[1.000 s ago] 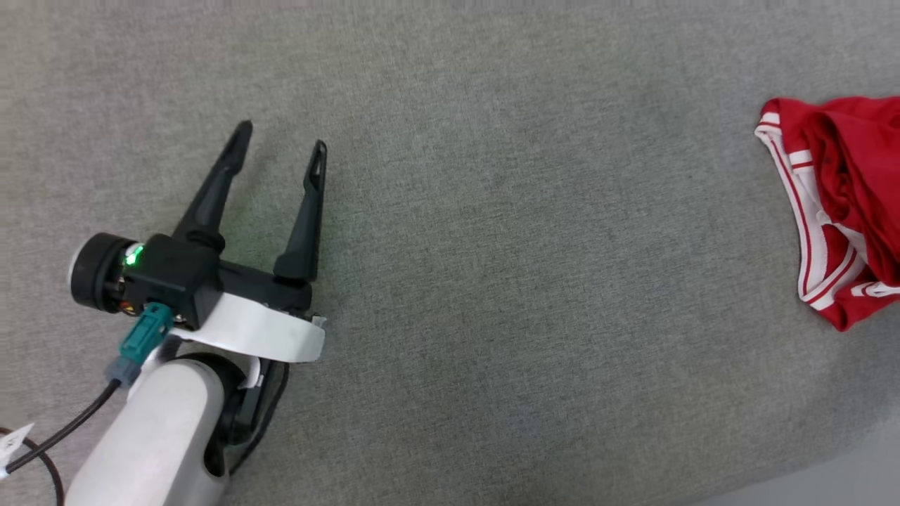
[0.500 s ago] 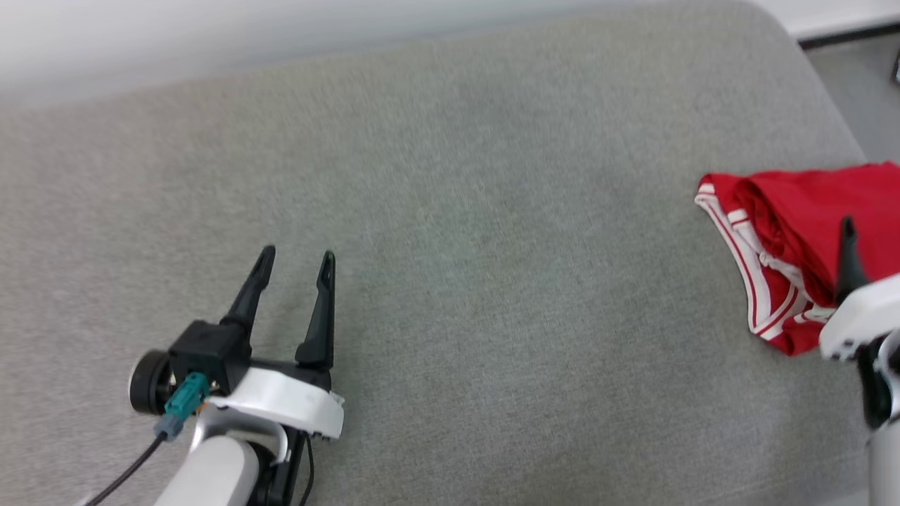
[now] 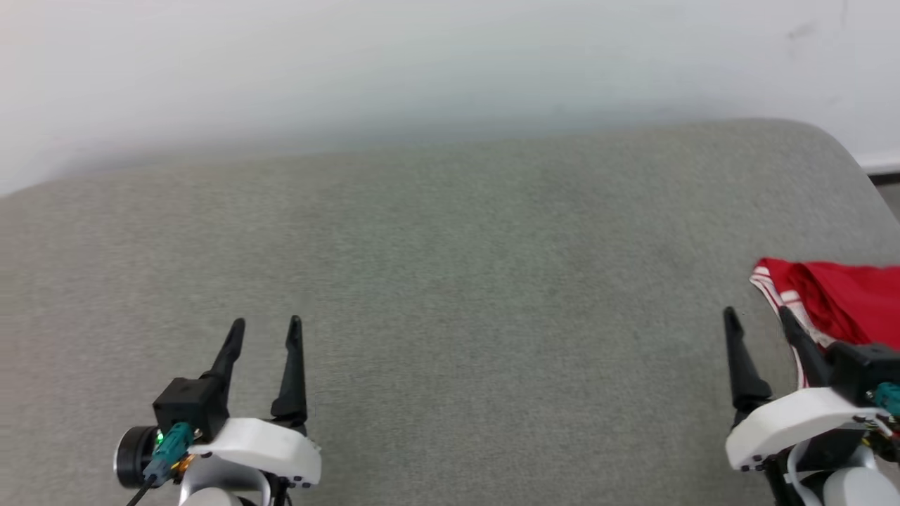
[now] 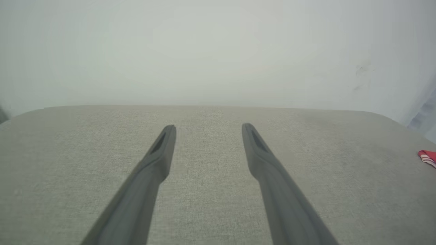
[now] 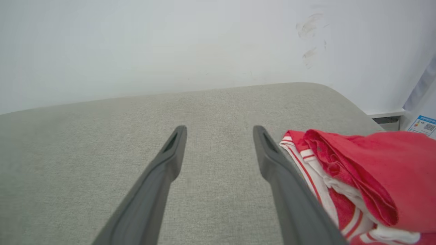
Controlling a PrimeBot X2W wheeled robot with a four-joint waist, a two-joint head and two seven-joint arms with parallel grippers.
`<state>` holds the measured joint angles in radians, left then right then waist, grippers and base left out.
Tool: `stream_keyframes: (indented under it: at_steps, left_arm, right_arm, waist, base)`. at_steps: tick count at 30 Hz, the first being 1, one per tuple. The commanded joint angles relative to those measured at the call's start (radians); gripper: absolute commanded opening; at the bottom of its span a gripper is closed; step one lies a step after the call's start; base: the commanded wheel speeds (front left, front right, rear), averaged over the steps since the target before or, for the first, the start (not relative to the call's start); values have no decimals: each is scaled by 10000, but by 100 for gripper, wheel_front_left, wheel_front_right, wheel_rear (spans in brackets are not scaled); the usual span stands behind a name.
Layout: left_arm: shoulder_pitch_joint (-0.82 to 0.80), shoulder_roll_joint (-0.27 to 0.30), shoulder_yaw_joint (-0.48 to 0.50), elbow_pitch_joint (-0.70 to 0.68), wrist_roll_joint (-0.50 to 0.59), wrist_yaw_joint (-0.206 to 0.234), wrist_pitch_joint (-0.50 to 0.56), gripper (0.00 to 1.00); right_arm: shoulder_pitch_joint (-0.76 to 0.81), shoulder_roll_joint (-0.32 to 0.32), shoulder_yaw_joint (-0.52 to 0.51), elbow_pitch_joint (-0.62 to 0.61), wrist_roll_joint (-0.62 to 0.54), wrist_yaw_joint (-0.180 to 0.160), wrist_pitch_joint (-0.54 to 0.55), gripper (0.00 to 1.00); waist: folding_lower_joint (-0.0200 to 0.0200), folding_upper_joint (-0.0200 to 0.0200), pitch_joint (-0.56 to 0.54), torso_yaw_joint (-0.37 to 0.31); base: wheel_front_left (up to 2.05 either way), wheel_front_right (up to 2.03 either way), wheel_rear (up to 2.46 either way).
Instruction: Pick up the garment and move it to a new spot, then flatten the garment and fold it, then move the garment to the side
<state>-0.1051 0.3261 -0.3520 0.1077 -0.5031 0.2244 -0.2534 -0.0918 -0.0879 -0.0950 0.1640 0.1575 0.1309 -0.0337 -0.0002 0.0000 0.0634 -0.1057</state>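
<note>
At the left, the left gripper (image 3: 266, 322) is seen low over the grey padded surface (image 3: 492, 267), its two dark fingers moderately spread with nothing between them; the same empty gap is shown in the left wrist view (image 4: 208, 126), with a pale wall (image 3: 422, 70) behind. The middle of the surface is left bare. Toward the right, the right gripper (image 3: 758, 314) is likewise held with its fingers parted and nothing gripped, as is confirmed in the right wrist view (image 5: 220, 128). Its right finger is placed just beside the striped trim of the garment (image 3: 847, 302); whether fabric is actually touched cannot be told. The garment (image 5: 368, 163) is found at the far right of the surface, near its rounded corner, gathered into a compact, layered red bundle with white and red-striped edges showing; only a small corner of it (image 4: 428, 157) is caught at the right edge of the left wrist view. No lettering or number can be made out. From its compact form and its place at the side, the folding and setting aside are judged likely done, though the fold looks rumpled rather than crisp.
</note>
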Motion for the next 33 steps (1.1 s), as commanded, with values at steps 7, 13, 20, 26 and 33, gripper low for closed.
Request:
stream_keyframes:
  at_steps: [7, 13, 20, 26, 33]
  left_arm:
    - [694, 189, 405, 22, 75, 139, -103, 100]
    - [1069, 290, 396, 129, 275, 66, -121, 100]
    - [1365, 239, 341, 329, 428, -3, -132, 100]
    - [1420, 198, 321, 372, 505, -10, -134, 100]
    - [1343, 198, 346, 413, 527, -72, -136, 100]
  right_arm:
    - [884, 211, 455, -1347, -226, -4, -53, 100]
    - [1705, 310, 508, -2267, -438, -4, 151, 100]
    - [2308, 365, 529, -2674, -471, -4, 326, 100]
    - [2426, 376, 590, -2652, -526, -4, 339, 100]
    - [2301, 379, 650, -2530, -585, -4, 369, 100]
  waist:
    - [2, 0, -709, 707]
    - [2, 0, -938, 767]
    - [2, 0, -1161, 716]
    - [2, 0, -1222, 699]
    - [2, 0, -1225, 698]
  base:
    - [0, 0, 0]
    - [0, 0, 0]
    - [0, 0, 0]
    - [0, 0, 0]
    - [0, 0, 0]
